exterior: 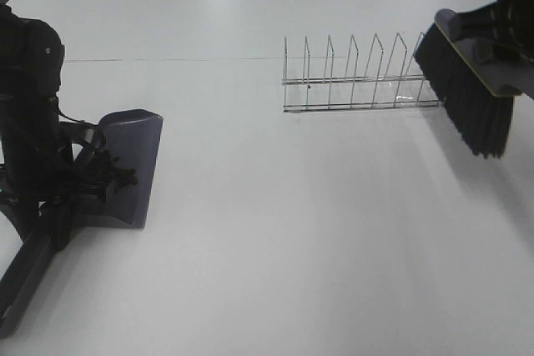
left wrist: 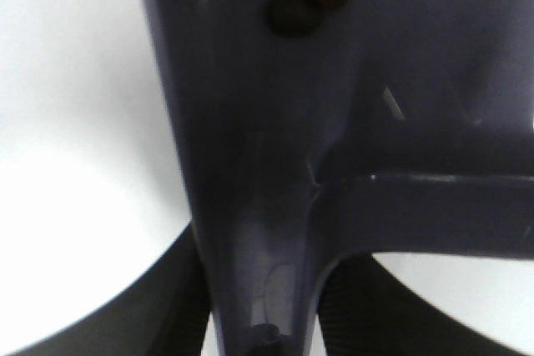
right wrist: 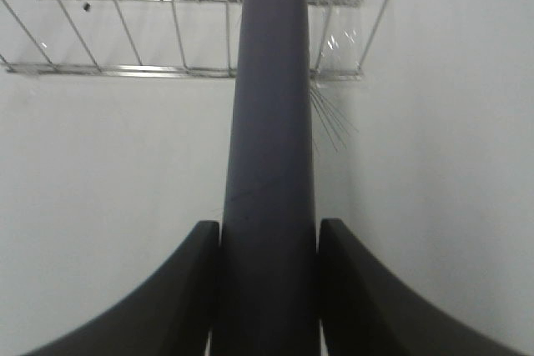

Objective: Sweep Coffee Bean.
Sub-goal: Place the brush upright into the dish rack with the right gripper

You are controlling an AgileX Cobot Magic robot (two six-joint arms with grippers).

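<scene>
on the white table (exterior: 275,248) a wire rack (exterior: 359,81) stood far right. the left gripper (left wrist: 259,323) clamped the dustpan (exterior: 133,164) handle, near left; the right gripper (right wrist: 267,289) clamped the brush (exterior: 463,97) handle, bristles at the rack's right end. two dark beans (left wrist: 292,14) lay on the dustpan, just past the left jaws.

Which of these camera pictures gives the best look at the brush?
The high overhead view: it shows the brush head and black bristles, next to the wire rack. The right wrist view shows only the handle, clamped in the right pincer, and a few stray bristles. The left wrist view shows none of it.
</scene>
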